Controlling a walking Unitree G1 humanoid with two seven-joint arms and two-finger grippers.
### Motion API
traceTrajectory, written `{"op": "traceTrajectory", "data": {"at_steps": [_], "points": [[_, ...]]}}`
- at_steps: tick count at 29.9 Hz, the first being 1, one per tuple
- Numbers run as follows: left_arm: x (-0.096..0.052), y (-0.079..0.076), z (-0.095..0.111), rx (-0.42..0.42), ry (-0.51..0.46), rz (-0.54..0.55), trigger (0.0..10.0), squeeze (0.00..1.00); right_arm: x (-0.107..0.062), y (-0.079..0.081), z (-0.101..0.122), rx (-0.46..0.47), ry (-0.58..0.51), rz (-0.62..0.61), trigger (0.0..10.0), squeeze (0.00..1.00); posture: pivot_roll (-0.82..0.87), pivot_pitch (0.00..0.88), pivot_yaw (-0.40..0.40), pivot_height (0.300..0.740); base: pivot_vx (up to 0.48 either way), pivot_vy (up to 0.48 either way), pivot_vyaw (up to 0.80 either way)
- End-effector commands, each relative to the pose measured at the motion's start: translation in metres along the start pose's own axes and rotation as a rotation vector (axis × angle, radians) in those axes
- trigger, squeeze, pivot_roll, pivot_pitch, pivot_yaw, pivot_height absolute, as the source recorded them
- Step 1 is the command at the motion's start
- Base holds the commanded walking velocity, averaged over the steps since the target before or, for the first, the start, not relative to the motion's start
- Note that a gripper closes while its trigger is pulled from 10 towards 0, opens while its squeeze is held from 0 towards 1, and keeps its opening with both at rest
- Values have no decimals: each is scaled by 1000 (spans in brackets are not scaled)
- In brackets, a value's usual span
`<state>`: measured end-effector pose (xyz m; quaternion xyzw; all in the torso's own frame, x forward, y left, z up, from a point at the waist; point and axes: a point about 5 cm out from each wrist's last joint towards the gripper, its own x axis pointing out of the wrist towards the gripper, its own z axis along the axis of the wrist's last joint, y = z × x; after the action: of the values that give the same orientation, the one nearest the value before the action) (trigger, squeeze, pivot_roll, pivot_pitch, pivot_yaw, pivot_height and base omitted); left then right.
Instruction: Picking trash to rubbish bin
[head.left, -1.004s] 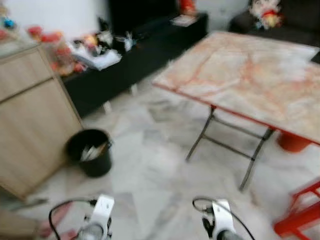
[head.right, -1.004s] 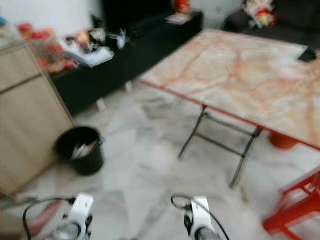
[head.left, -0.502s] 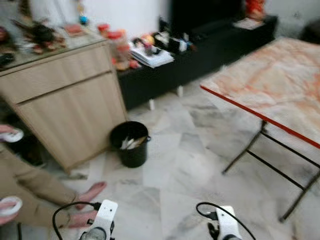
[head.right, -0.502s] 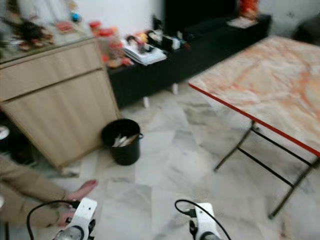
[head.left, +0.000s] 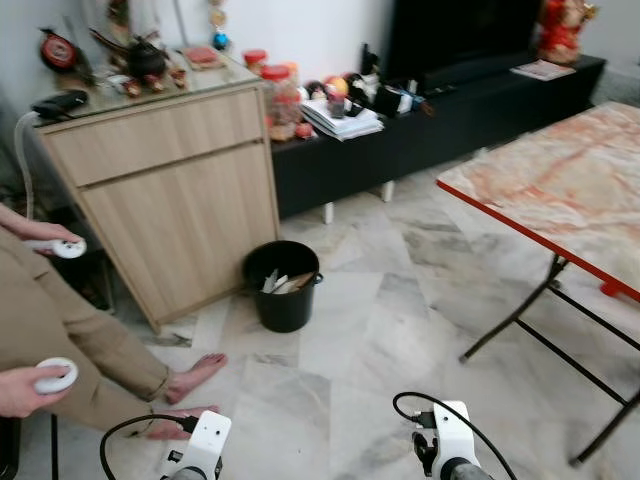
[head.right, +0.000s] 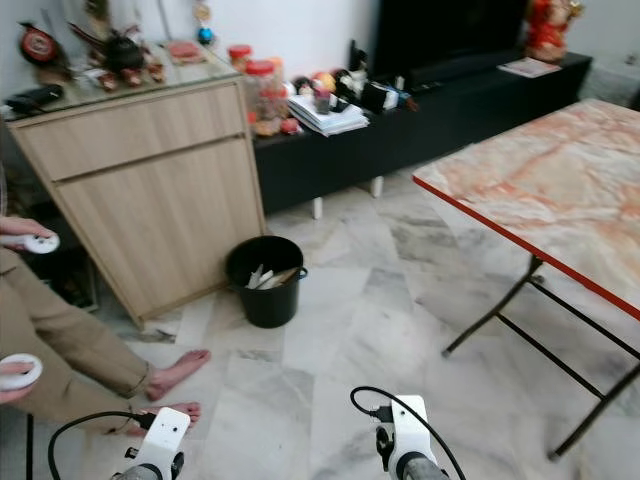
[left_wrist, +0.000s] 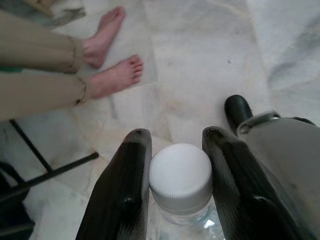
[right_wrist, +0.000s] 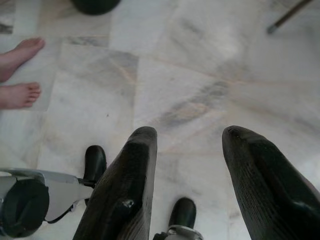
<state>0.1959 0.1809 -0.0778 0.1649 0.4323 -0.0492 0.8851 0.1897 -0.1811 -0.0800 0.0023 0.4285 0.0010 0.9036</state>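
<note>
A black rubbish bin stands on the marble floor beside a wooden cabinet, with pale scraps inside it. My left gripper is shut on a clear plastic bottle with a white cap, held between the two black fingers. My right gripper is open with nothing between its fingers, above bare floor. Both wrists show at the bottom edge of the eye views, well short of the bin.
A person in tan trousers stands at the left, bare feet on the floor, holding white controllers. A wooden cabinet sits behind the bin. A folding table with a red rim fills the right. A black TV bench runs along the wall.
The view has swung left and sharpened: the bin now sits near the centre, the table has slid to the right, and the person has come into view. Both grippers look unchanged.
</note>
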Motion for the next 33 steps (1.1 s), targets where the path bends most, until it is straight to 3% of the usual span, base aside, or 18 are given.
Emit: {"op": "traceTrajectory", "data": {"at_steps": [1, 33], "points": [[1, 6, 5, 13, -5, 20, 10000, 0, 1, 2, 5, 6, -15, 7, 10000, 0, 22, 0, 40, 740, 322, 0, 0], [0, 11, 0, -27, 12, 56, 10000, 0, 1, 1, 5, 4, -15, -4, 10000, 0, 39, 65, 29, 740, 325, 0, 100]]}}
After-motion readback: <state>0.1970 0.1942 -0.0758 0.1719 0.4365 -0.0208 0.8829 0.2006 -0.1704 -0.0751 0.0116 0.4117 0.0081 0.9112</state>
